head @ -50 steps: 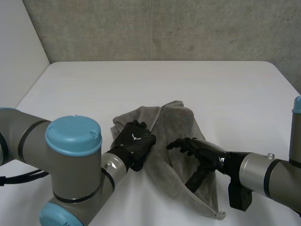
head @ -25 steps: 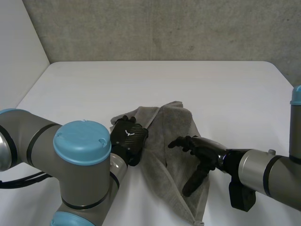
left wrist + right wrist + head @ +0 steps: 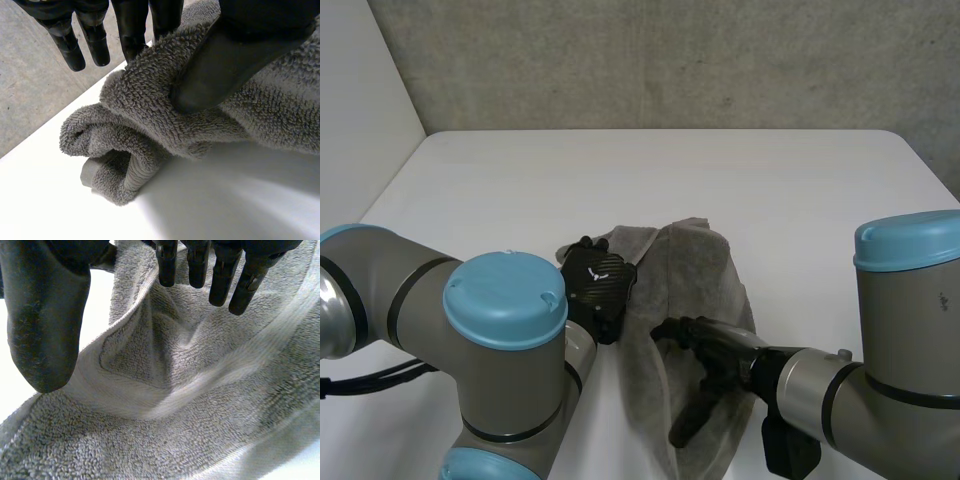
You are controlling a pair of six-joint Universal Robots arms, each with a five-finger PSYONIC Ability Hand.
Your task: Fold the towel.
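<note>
Looking at the head view first: the towel (image 3: 695,270) lies crumpled on the robot's side of the table (image 3: 520,180), with the left hand (image 3: 600,285) at its left edge and the right hand (image 3: 715,350) over the near part. Left wrist view: thumb (image 3: 220,60) and fingers pinch a bunched edge. Right wrist view: fingers (image 3: 220,275) hang loose above the cloth, gripping nothing. No neat fold yet, so I'd say basically everything's left.

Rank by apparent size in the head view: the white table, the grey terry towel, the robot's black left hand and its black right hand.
1. white table
2. grey terry towel
3. black right hand and black left hand: they look alike, too close to rank.
</note>
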